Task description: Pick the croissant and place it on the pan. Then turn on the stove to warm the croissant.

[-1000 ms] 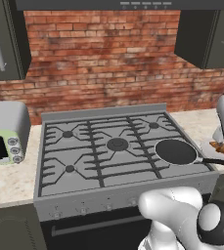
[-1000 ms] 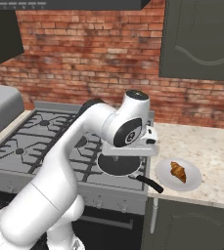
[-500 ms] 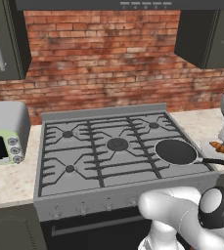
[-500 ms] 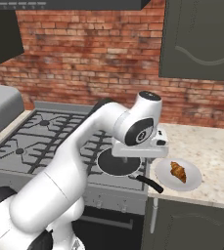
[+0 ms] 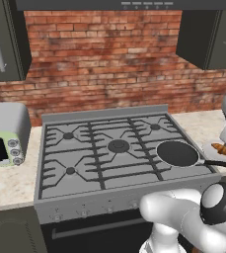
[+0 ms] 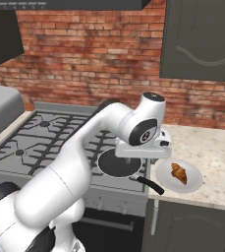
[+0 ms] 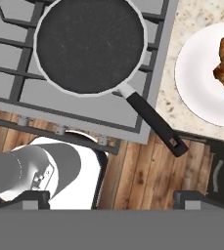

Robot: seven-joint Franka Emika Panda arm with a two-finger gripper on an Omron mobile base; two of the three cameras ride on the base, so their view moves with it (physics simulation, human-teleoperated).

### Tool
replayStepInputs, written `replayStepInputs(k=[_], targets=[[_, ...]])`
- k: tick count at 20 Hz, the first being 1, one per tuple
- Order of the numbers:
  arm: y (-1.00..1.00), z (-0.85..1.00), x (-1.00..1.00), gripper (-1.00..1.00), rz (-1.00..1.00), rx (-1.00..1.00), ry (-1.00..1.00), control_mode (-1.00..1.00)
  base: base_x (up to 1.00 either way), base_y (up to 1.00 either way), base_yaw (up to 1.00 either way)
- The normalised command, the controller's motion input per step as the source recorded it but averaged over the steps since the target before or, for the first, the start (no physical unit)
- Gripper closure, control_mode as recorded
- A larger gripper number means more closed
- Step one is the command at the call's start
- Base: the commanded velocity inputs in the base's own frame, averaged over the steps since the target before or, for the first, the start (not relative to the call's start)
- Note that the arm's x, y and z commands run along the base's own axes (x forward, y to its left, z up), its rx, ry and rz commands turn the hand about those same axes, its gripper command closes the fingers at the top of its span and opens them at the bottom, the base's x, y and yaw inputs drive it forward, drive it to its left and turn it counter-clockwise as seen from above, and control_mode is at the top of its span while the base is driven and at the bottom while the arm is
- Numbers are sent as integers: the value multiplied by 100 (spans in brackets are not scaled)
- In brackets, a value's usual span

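croissant [image 6: 178,173] on white plate [image 6: 192,182], pan [image 6: 117,164] empty

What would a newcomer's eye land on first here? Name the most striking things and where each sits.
First the big white arm, bent over the right end of the stove, its gripper hanging with jaws open above the gap between pan and plate. Next the black pan, empty, on the front right burner with its handle pointing out past the stove's edge. Then the croissant, untouched on a white plate on the counter just right of the stove.
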Motion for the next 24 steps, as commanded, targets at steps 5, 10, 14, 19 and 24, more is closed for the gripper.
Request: replayStepInputs(k=[5, 10, 14, 19, 24], targets=[[-9, -11, 25, -100, 0, 0, 0, -100, 0, 0, 0], [-22, -9, 24, -100, 0, 0, 1, -100, 0, 0, 0], [-20, -10, 18, -100, 0, 0, 0, -100, 0, 0, 0], [-21, -21, 6, -100, 0, 0, 0, -100, 0, 0, 0], [-19, -30, 0, -100, 0, 0, 0, -100, 0, 0, 0]])
